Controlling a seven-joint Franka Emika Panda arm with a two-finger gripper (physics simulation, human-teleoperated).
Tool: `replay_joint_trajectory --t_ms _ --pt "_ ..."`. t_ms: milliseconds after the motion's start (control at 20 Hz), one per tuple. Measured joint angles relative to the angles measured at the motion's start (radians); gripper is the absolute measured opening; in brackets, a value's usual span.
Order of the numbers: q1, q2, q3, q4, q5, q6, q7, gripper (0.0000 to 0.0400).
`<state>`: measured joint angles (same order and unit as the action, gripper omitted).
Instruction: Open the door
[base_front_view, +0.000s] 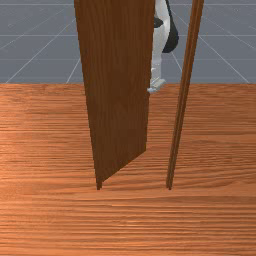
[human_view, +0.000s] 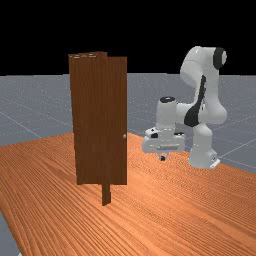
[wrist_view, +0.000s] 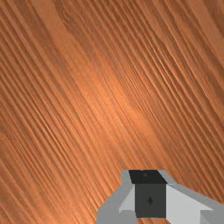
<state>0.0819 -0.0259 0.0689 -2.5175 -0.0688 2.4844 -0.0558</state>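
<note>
Front view: one door, dark brown wood, plain grained panel, upright. Position: above the table, standing ajar, its face at an angle to the line between the two posts. Hung side: beside the left-hand post, at the front view's left. Free side: set farther back, with an opening between it and the right-hand post, a slender upright of the same brown. Part of the arm, white with a dark section, is visible through that opening, behind the door.

Far view: same door, left of the middle, lower edge raised above the foot of a post. One knob, small, round, pale, mounted near the panel's edge at the far view's right. One gripper, white and grey with dark tip, pointing down over the table, lower than the knob, well apart from both door and knob. It has hold of neither. How far it is open cannot be told.

Wrist view: black and grey end of the gripper, above orange-brown table wood, the grain running diagonally past it.
</note>
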Motion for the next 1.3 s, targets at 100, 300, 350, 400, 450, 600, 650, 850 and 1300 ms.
replay_joint_trajectory --t_ms 100,300,350,400,450,600,650,850,1300 --pt "0.065 0.031 0.045 0.042 -0.005 -0.015 0.1 0.0" --pt "0.112 0.06 0.077 0.077 -0.021 -0.01 -0.136 0.0" --pt "0.109 0.086 0.076 0.112 -0.026 -0.015 -0.2 0.0" --pt "0.103 0.139 0.075 0.185 -0.034 -0.034 -0.244 0.0" --pt "0.137 0.238 0.041 0.34 -0.144 -0.141 -0.077 0.0" --pt "0.108 0.635 0.038 0.995 -0.054 -0.416 -0.23 0.0" --pt "0.1 0.592 0.029 0.899 -0.067 -0.307 -0.216 0.0" --pt "0.085 0.823 0.027 1.293 -0.082 -0.473 -0.344 0.0" --pt "-0.161 0.659 0.24 0.999 -0.043 -0.373 -1.428 0.0001"
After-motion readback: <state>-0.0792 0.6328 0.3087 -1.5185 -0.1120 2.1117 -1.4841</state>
